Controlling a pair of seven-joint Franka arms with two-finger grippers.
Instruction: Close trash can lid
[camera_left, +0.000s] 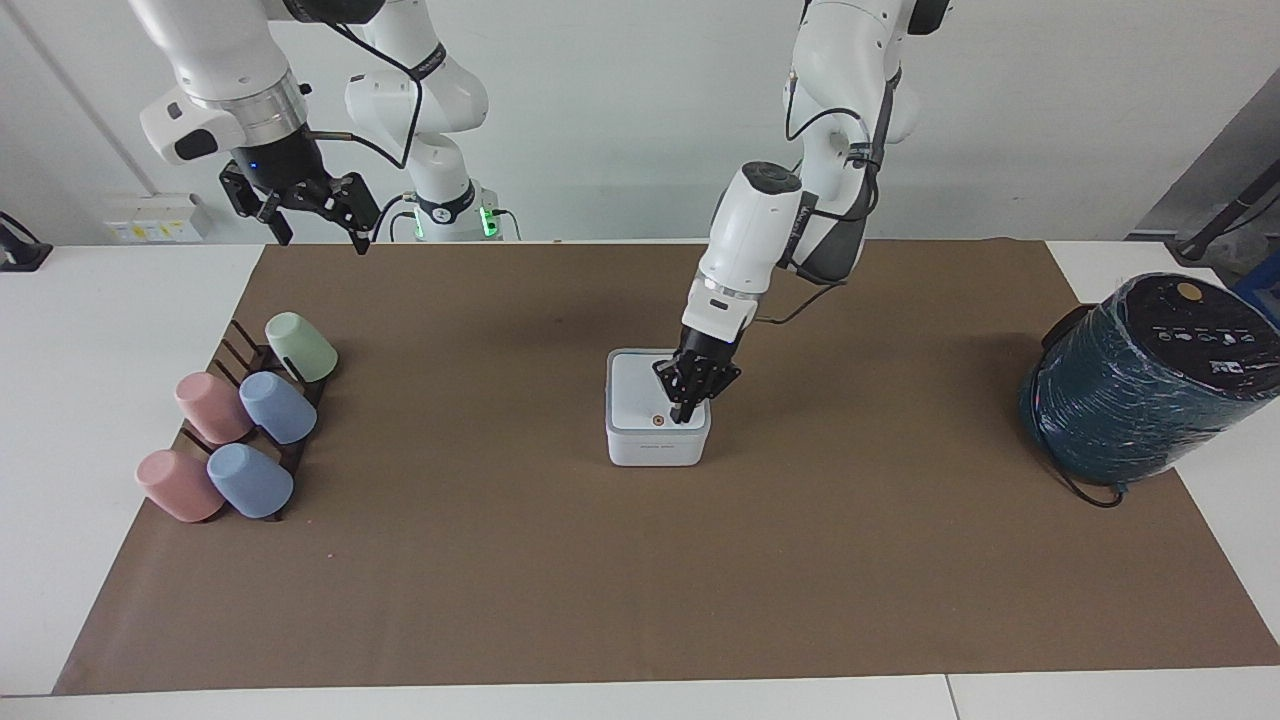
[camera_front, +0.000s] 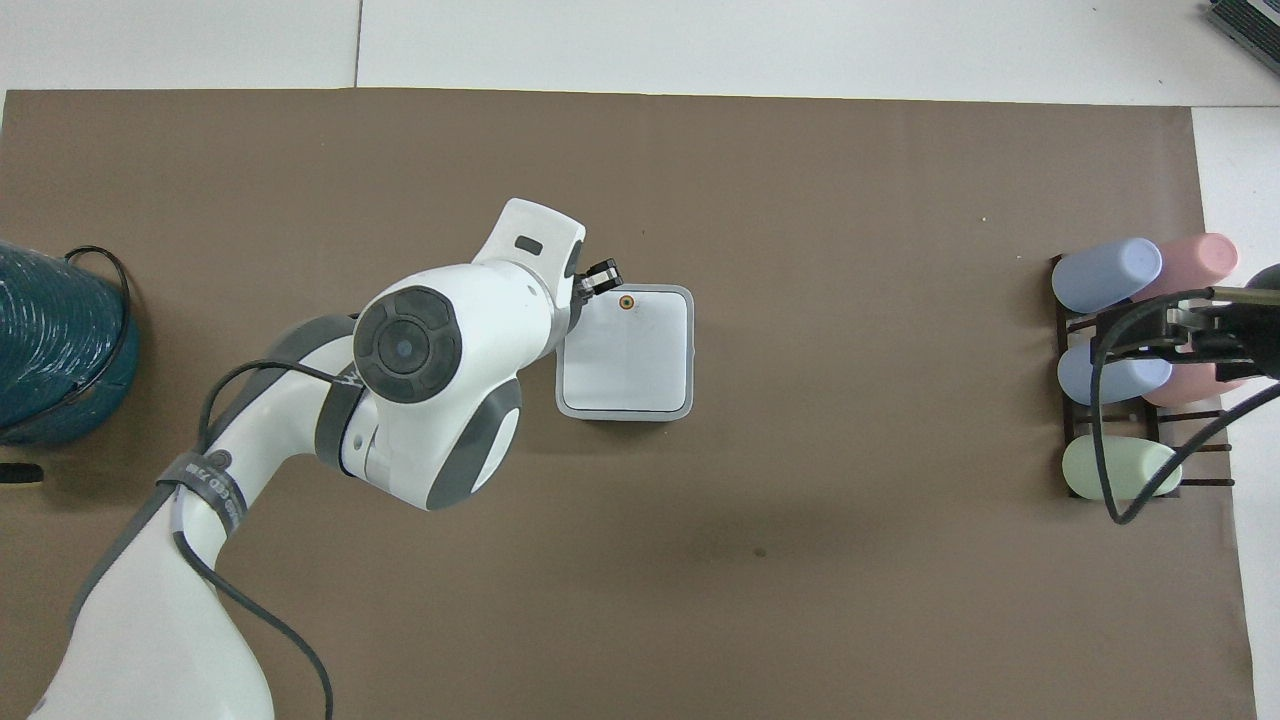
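The small white trash can (camera_left: 657, 449) stands mid-table on the brown mat. Its white lid (camera_left: 638, 393) lies flat and closed on it, the orange dot facing up; the lid also shows in the overhead view (camera_front: 630, 355). My left gripper (camera_left: 684, 413) points down with fingers together, at the lid's edge toward the left arm's end, beside the orange dot. In the overhead view the left gripper (camera_front: 602, 274) sits at that corner. My right gripper (camera_left: 320, 232) waits open in the air over the cup rack.
A dark rack (camera_left: 232, 345) with several pastel cups lying on it is at the right arm's end, also in the overhead view (camera_front: 1085, 410). A large teal-wrapped cylinder (camera_left: 1130, 400) with a black cable stands at the left arm's end.
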